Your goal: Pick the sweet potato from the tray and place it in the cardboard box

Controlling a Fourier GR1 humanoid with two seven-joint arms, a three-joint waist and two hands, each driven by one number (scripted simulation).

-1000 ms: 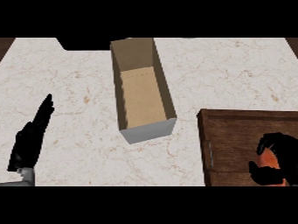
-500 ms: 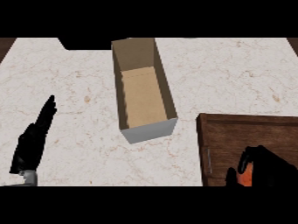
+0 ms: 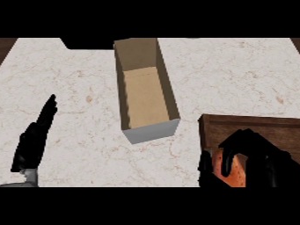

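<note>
In the head view, the robot's right hand point(image 3: 273, 163) sits further left and higher in the picture than it did half a second ago, and more orange shows between its black fingers than before. The left hand point(image 3: 34, 137), the box and the tray lie almost where they lay in both earlier pictures. The right hand is at the lower right, over the near left part of the dark brown wooden tray point(image 3: 269, 124), with its fingers and thumb curled down around the orange sweet potato point(image 3: 238, 172). Much of the sweet potato is hidden by those fingers, and whether it rests on the tray's floor or is lifted off it cannot be told. The left hand shows at the lower left above the white marbled surface point(image 3: 81, 79), open, its fingers straight and pointing away from the robot, holding nothing. The long open-topped cardboard box point(image 3: 144, 94) stands on the surface between the two hands, running away from the robot. Its pale grey near end wall is just beside the tray's far left corner, with a narrow strip of surface showing between them. The box's tan floor is bare. Counted: one cardboard box, one wooden tray, one sweet potato, and two black hands, each on a grey forearm coming in from the lower edge.
</note>
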